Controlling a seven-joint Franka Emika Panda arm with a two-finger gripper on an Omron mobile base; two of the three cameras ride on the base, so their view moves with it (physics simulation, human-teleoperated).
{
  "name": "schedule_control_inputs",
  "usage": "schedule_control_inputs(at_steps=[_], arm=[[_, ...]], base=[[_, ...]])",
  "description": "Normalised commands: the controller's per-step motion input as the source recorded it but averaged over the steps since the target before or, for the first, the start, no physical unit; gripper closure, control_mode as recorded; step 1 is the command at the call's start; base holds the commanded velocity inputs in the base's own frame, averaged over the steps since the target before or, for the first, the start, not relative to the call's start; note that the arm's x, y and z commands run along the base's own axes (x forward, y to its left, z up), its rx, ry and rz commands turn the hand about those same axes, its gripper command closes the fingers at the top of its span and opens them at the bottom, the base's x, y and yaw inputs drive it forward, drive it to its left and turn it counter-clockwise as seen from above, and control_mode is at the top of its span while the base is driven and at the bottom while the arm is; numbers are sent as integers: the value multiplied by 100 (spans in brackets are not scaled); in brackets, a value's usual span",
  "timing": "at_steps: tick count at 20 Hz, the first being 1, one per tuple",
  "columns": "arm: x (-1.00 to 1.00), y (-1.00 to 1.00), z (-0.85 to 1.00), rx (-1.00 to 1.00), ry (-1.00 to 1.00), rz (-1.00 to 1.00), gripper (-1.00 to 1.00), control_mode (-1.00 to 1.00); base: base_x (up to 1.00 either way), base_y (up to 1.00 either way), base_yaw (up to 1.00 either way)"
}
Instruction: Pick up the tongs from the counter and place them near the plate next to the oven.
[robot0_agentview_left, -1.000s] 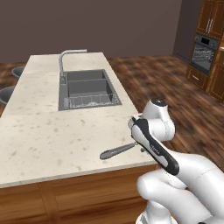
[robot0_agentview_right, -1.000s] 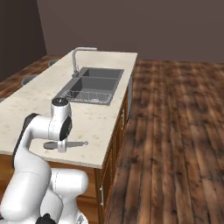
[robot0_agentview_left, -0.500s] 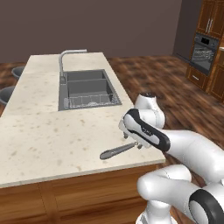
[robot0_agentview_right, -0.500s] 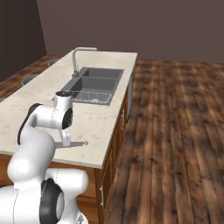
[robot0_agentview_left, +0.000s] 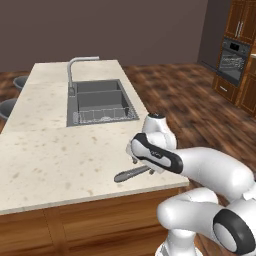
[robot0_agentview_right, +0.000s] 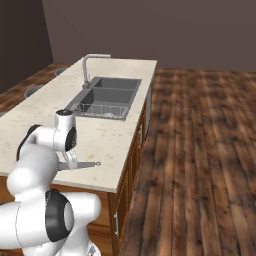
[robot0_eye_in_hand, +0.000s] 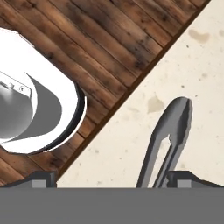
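Left base view showed the tongs (robot0_agentview_left: 131, 173) lying flat near the tabletop (robot0_agentview_left: 45, 145) front edge, under the pincer (robot0_agentview_left: 137, 159). Right base view hid the jaws, so their spread was unclear. Hand view put one fingertip (robot0_eye_in_hand: 183, 178) beside the tongs (robot0_eye_in_hand: 168, 140); an off-centre closure could nudge them over the edge.

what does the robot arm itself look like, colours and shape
The arm is glossy white, built of thick rounded tube segments with bulbous joints. Black bands and caps mark the joints: a long dark strip runs along the wrist link and a round black disc sits on the lower body. The gripper ends in two small dark grey, blocky fingertips. No cables are visible.
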Motion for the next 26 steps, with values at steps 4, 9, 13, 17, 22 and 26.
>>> schedule_control_inputs(at_steps=[4,9,13,17,22,26], arm=[[6,0,-18,0,-3,5,-100,-100],[27,0,-12,0,0,5,-100,-100],[47,0,-17,0,0,4,-100,-100],[37,0,-34,0,0,0,-100,-100],[11,0,-36,0,0,0,-100,-100],[24,0,-34,0,0,0,-100,-100]], base=[[0,0,0],[0,0,0],[0,0,0],[0,0,0],[0,0,0],[0,0,0]])
